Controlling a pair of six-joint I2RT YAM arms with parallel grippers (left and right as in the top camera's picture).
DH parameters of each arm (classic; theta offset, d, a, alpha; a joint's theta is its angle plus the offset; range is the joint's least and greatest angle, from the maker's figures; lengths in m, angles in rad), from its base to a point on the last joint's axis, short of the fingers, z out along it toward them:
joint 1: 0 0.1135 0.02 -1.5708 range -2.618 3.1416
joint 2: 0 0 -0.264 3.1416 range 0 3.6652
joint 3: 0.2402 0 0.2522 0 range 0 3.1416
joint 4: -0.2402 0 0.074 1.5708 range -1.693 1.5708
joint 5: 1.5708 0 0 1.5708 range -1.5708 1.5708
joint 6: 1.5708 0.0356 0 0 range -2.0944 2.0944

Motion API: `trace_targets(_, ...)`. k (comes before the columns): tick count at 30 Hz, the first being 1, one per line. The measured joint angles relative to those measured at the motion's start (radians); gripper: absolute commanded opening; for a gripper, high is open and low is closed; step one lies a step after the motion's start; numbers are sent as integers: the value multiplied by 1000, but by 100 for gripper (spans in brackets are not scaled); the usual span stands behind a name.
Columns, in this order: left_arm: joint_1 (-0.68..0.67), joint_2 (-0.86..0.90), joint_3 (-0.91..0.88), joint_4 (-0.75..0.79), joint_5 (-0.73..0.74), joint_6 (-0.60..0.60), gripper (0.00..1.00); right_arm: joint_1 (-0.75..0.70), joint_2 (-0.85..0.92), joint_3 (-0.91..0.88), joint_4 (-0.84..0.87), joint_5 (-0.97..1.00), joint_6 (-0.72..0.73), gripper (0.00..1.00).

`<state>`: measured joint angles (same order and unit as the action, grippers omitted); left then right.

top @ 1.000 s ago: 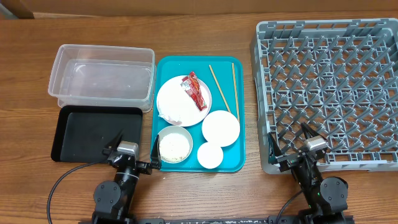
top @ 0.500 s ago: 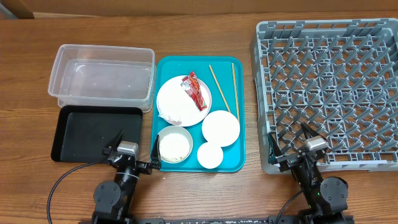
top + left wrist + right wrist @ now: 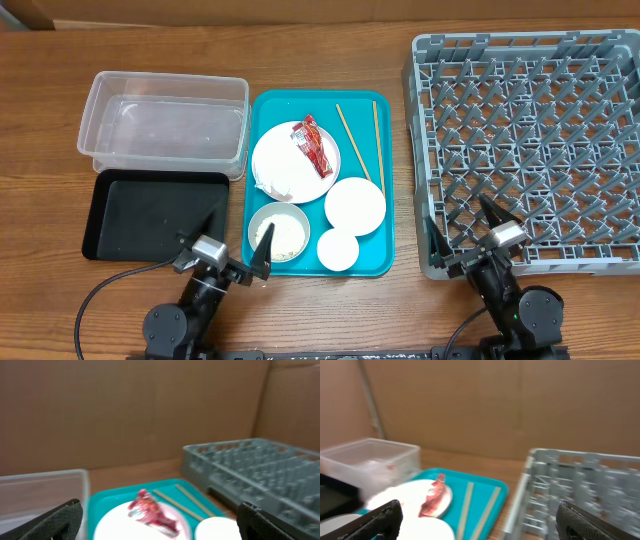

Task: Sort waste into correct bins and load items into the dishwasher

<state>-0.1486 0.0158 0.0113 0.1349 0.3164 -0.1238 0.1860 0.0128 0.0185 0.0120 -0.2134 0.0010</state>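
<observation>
Spread wide and holding nothing, your left gripper (image 3: 240, 225) hovers at the teal tray's (image 3: 378, 255) near left corner, with one finger over the bowl of rice (image 3: 279, 231) that sits inside that corner. Your right gripper (image 3: 460, 225), equally spread and empty, hangs off the tray's near right side, over the near edge of the grey dish rack (image 3: 530, 140) standing just to the tray's right. Nothing looks sorted yet, so I'd judge the first pick is the step in hand, and the red wrapper (image 3: 311, 145) is the sensible start. It lies slanted on the large plate (image 3: 285, 165) in the tray's far left part. Use the left arm, since the clear tub (image 3: 165, 125) and the black tray (image 3: 140, 215) both lie to the teal tray's left. Turn the wrist so the jaws close across the wrapper's narrow width, not along its length, and come down steeply; a shallow approach would likely skid on the plate or nudge it. Pinch lightly, as the wrapper will probably crumple and may slip. Keep clear of the two chopsticks (image 3: 378, 135) along the tray's far right part, and of the smaller dish (image 3: 355, 206) and cup (image 3: 338, 250) toward its near edge. Lift straight up before swinging left. Which bin takes wrappers can't be read from these views, so decide before you lift.
</observation>
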Motion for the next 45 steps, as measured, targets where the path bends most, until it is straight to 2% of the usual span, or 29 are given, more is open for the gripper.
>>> trace_targets(4, 0, 9, 60, -48, 49, -44, 100, 0, 0, 35, -72, -60, 79, 100)
trace_targets(8, 0, 113, 273, -264, 81, -65, 100, 0, 32, 182, -212, -80, 120, 100)
trace_targets(11, 0, 246, 462, -458, 108, -69, 100, 0, 111, 381, -394, -74, 136, 100)
trace_targets(13, 0, 399, 631, -624, 130, -69, 100, 0, 184, 502, -495, -66, 140, 100)
trace_targets(16, 0, 603, 831, -771, 182, -69, 100, 0, 340, 710, -681, -56, 148, 100)
trace_targets(21, 0, 856, 1088, -858, 307, -88, 100, 0, 613, 1004, -912, -45, 151, 100)
trace_targets(25, -3, 956, 1155, -861, 427, -118, 100, 0, 759, 1136, -1010, -68, 156, 100)
trace_targets(28, -43, 1014, 1160, -959, 465, -116, 100, 0, 826, 1160, -1061, -104, 156, 100)
trace_targets(30, -109, 1063, 1160, -1059, 428, -109, 98, 0, 850, 1160, -1069, -115, 165, 100)
trace_targets(33, -263, 1157, 1157, -1168, 249, -116, 95, 0, 877, 1160, -1067, -124, 207, 100)
trace_targets(38, -448, 1295, 1109, -1143, 35, -166, 85, 0, 895, 1160, -1067, -117, 276, 100)
trace_targets(41, -511, 1388, 1075, -1113, -83, -219, 73, 0, 897, 1160, -1068, -115, 295, 100)
trace_targets(45, -523, 1506, 1066, -1063, -172, -270, 43, 0, 897, 1160, -1078, -111, 310, 100)
